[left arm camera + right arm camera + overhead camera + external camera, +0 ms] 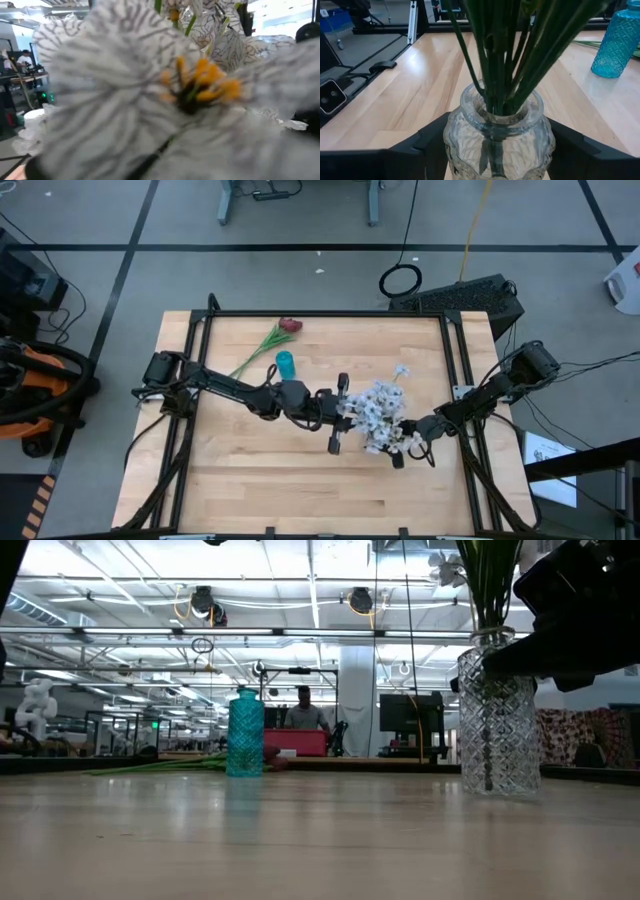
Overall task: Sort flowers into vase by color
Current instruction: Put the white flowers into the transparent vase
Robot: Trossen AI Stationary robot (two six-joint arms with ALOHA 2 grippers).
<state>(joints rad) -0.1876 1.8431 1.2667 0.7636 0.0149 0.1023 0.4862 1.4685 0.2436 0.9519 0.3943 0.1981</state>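
Wooden table [260, 480]: pale butcher-block top that carries everything; both arms reach in from opposite ends so that they meet near its middle.
Left arm: stretches across from the left end, its left gripper [340, 412] among the white flowers [378, 412], probably to steady or settle the stems. Its wrist camera is filled by one veined white bloom with orange stamens, so whether its fingers stand apart or together cannot be told.
Right arm: comes in from the right end; the right gripper [495, 150] has its dark fingers [415, 150] pressed on either side of the clear glass vase [497, 130], gripping it, apparently so it cannot tip while stems go in.
Clear glass vase: upright, cut-pattern body, towards the right of the table centre; green stems [505, 55] crowd its neck, so the white bunch looks already gathered there.
Teal vase [245, 733]: upright and apart, farther back and to the left, with no stem seen in it; presumably meant for the other colour.
Red flower [290, 326]: lies flat near the far edge, just behind the teal vase, its stem [255, 350] running beside it; it seems not yet sorted.
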